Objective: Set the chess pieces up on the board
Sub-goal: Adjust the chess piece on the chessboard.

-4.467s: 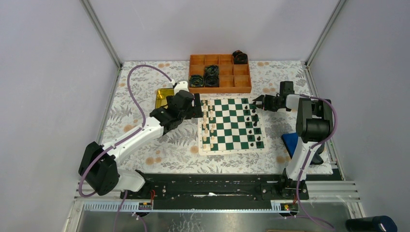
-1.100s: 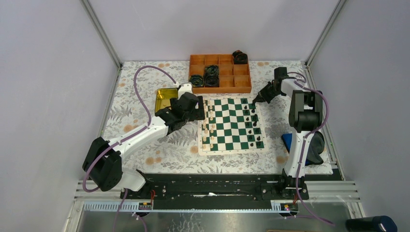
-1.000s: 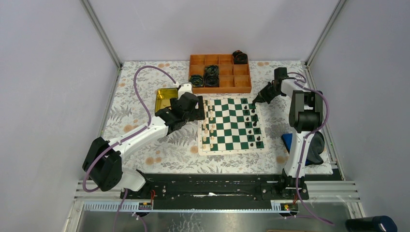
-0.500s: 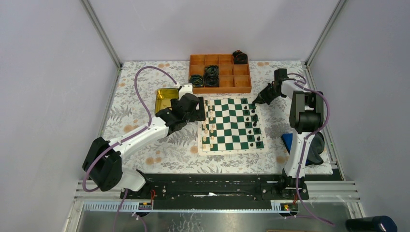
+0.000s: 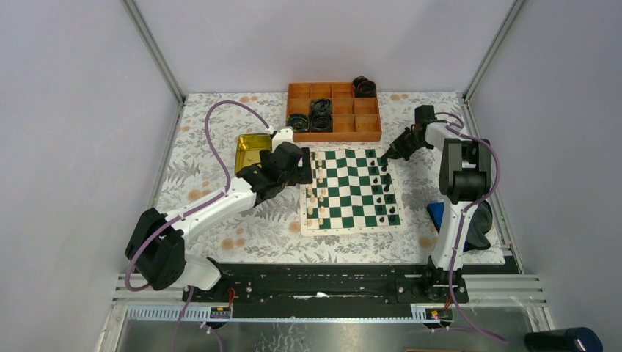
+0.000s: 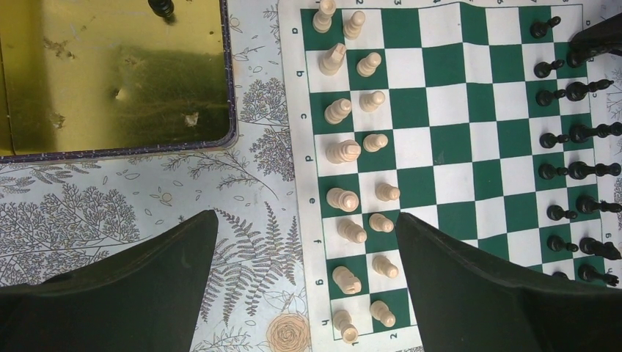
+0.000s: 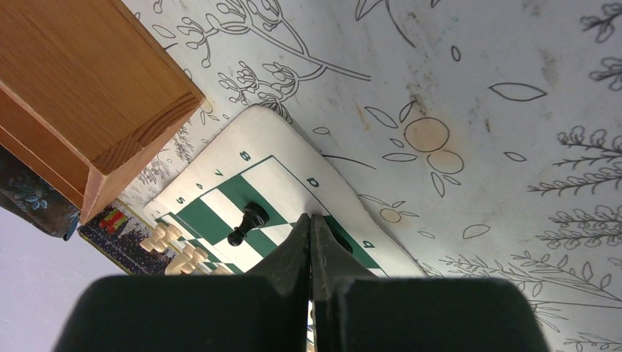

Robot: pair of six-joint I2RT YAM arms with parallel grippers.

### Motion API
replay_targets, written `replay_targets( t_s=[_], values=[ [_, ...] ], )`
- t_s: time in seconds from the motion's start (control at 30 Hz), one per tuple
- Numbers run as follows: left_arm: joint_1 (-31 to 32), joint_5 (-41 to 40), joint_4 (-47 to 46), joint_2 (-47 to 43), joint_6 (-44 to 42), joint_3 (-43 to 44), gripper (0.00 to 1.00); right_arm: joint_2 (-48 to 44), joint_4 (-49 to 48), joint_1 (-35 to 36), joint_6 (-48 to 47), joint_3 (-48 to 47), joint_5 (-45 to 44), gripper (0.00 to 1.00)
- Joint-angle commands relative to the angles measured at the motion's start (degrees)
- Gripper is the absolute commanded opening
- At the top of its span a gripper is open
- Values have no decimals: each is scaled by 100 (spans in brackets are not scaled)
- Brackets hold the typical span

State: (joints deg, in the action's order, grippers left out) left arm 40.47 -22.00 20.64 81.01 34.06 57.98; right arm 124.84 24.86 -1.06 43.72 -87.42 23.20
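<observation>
The green and white board (image 5: 352,192) lies in the middle of the table. Cream chess pieces (image 5: 316,189) stand in two columns on its left side, black pieces (image 5: 383,188) on its right. My left gripper (image 5: 299,166) hovers open and empty over the board's left edge; in the left wrist view (image 6: 305,218) its jaws straddle the cream pieces (image 6: 345,152) and the board (image 6: 455,147). My right gripper (image 5: 386,153) is shut at the board's far right corner (image 7: 293,150), its tips (image 7: 310,218) next to a black pawn (image 7: 247,222). Nothing shows between them.
A shiny yellow tin (image 5: 251,147) lies left of the board; one black piece (image 6: 162,6) stands in it. An orange compartment tray (image 5: 367,136) with dark cable rolls (image 5: 320,114) sits behind the board. A blue object (image 5: 440,216) lies by the right arm's base.
Over 4.5 s my right wrist swung a little further back, while the gripper's tips stayed at the board's far right corner. My left gripper shifted slightly right. Almost nothing moved in the last second.
</observation>
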Motion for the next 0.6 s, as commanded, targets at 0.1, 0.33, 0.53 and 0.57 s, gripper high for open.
replay_targets(
  t_s=[0.1,0.33,0.53,0.57],
  values=[
    [40,-129,-164,-68,91,-64,99,-372,129,80,-95,28,43,0],
    [41,-125,-175,-73,105,-58,99,-399,152,80,-94,5,53,0],
    [66,-137,-169,-82,115,-58,99,-433,146,80,-80,31,53,0],
    [73,-141,-166,-85,117,-65,99,-434,141,80,-83,32,53,0]
  ],
)
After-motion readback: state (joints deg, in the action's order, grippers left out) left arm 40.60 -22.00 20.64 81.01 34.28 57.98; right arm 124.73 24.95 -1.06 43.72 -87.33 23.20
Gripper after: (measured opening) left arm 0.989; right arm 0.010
